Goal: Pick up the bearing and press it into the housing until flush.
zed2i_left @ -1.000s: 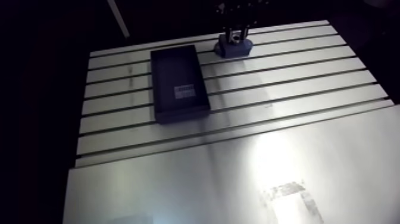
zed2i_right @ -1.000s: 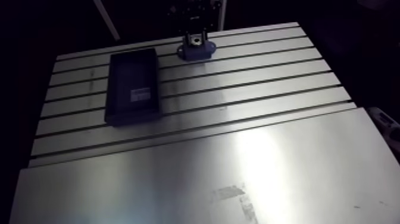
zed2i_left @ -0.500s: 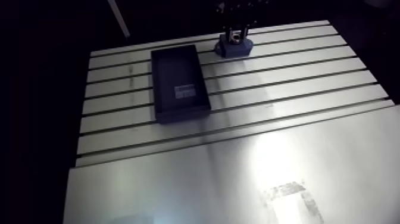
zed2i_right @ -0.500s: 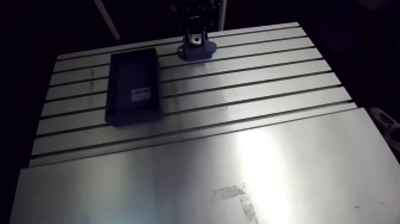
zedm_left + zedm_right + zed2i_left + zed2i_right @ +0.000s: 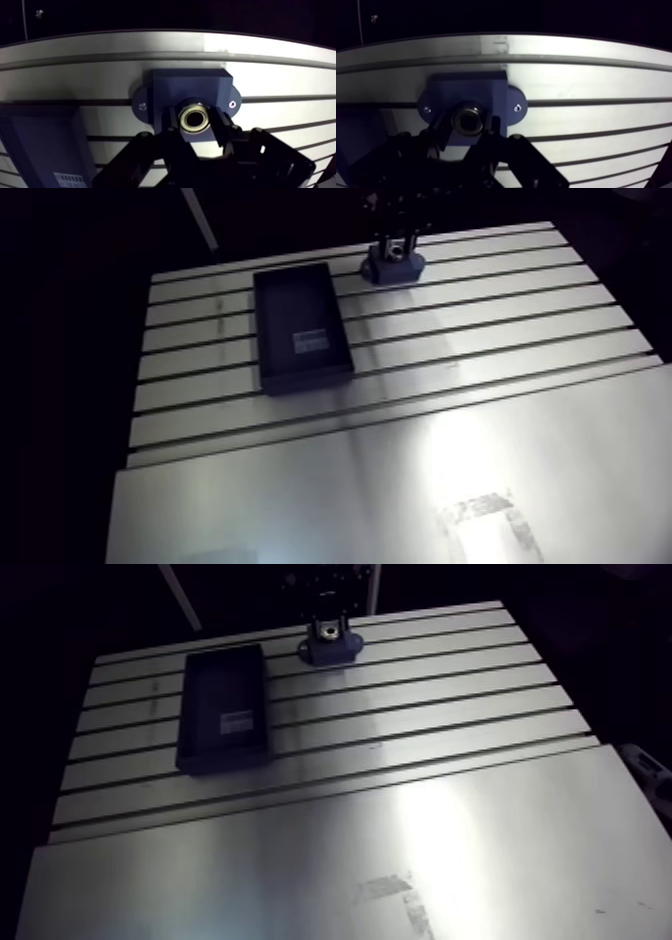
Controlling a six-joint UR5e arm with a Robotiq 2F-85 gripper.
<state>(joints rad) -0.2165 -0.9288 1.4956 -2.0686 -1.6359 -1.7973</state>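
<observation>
The blue housing [image 5: 186, 89] stands on the far part of the slotted table [image 5: 500, 328], with a mounting ear on each side. In the wrist view the metal ring of the bearing [image 5: 195, 119] sits between my fingers, right over the housing's middle. My gripper [image 5: 195, 123] is shut on the bearing, one dark finger [image 5: 172, 124] on each side of it. How deep the bearing sits in the housing I cannot tell. In the arm view the gripper [image 5: 395, 246] comes straight down onto the housing [image 5: 392, 268].
A black rectangular tray [image 5: 300, 326] with a small white label lies on the table to the left of the housing. A smooth metal plate [image 5: 400, 488] covers the near part of the table.
</observation>
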